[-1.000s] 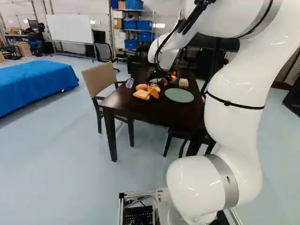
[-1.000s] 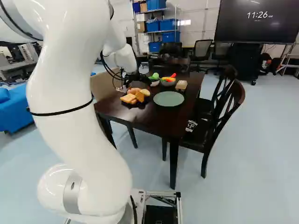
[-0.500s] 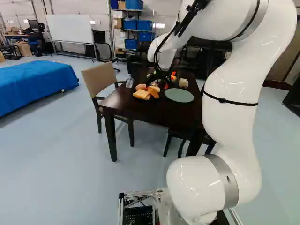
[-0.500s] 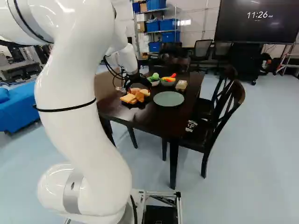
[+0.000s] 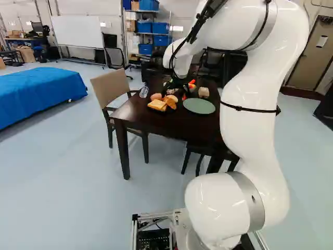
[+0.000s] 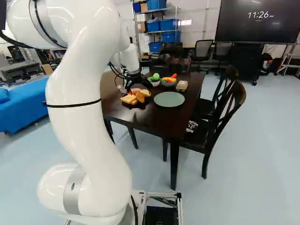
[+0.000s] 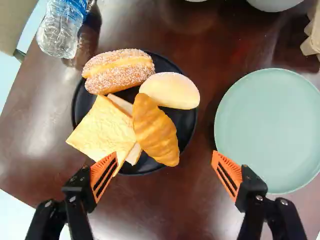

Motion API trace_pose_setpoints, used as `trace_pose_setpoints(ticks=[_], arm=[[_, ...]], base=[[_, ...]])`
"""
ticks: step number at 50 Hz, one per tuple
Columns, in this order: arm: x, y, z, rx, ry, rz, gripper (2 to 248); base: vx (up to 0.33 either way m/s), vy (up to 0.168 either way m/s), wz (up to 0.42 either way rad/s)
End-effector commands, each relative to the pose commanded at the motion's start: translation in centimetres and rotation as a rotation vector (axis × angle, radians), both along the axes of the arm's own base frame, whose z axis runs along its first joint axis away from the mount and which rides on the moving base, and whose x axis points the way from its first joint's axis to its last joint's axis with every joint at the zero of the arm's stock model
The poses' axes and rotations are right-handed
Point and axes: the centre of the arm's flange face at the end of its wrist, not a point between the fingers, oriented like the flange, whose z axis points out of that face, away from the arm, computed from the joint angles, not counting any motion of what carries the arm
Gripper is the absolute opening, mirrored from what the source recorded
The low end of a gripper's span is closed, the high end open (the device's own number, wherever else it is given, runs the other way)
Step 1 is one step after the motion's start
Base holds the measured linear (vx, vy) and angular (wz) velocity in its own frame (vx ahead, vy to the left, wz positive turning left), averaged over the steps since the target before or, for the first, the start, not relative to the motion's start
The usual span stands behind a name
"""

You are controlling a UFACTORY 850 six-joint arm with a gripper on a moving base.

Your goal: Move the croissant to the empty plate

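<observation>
White arm [image 5: 252, 91]: biggest thing, rises from the base, bends over toward the bench. Bed-like block under blue cover [image 5: 39, 96], at the left of the left base view. Dark wooden bench [image 6: 157, 117] ahead of the base, carries the food. Big wall screen [image 6: 258, 21], back right of the right base view. Dark chairs [image 6: 228, 110] on one side of the bench, tan chair [image 5: 111, 87] on the other. Pale green plate [image 7: 270, 130], bare, on the bench beside the black plate [image 7: 187, 117], small gap between. Pincer [image 6: 139, 88] over the bench by the black plate. Wrist view: pincer [image 7: 164, 159] spread wide, nothing between the orange pads [image 7: 104, 175]; one fingertip overlaps the corner of the bread slices [image 7: 102, 130] in view, the other shows near the green plate's rim. Water bottle [image 7: 60, 30] stands on the bench past the black plate, on the tan chair's side. Two bowls [image 6: 168, 84] of play vegetables farther back, pale carton [image 6: 182, 86] near them. Sugared filled roll [image 7: 120, 70] at the black plate's far side. Croissant [image 7: 156, 131]: on the black plate, partly on the bread slices, touching the pale bun [image 7: 170, 90], ahead of the gap between the fingers. Bun also on the black plate, beside the roll.
</observation>
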Motion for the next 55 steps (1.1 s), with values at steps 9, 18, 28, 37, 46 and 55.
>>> trace_pose_setpoints(ticks=[9,18,28,37,46,55], arm=[[0.3,0.0,0.0,0.000,0.001,0.000,247],[0.6,0.0,0.0,0.000,-0.002,0.000,247],[1.5,0.1,-0.1,0.000,-0.009,0.001,247],[2.5,0.3,-0.1,0.000,-0.016,0.005,247],[2.7,0.5,-0.1,0.000,-0.018,0.006,247],[2.7,0.5,-0.1,-0.005,-0.018,0.021,247]], base=[[0.000,0.000,0.000],[0.000,0.000,0.000],[0.000,0.000,0.000],[0.000,0.000,0.000],[0.000,0.000,0.000],[0.000,0.000,0.000]])
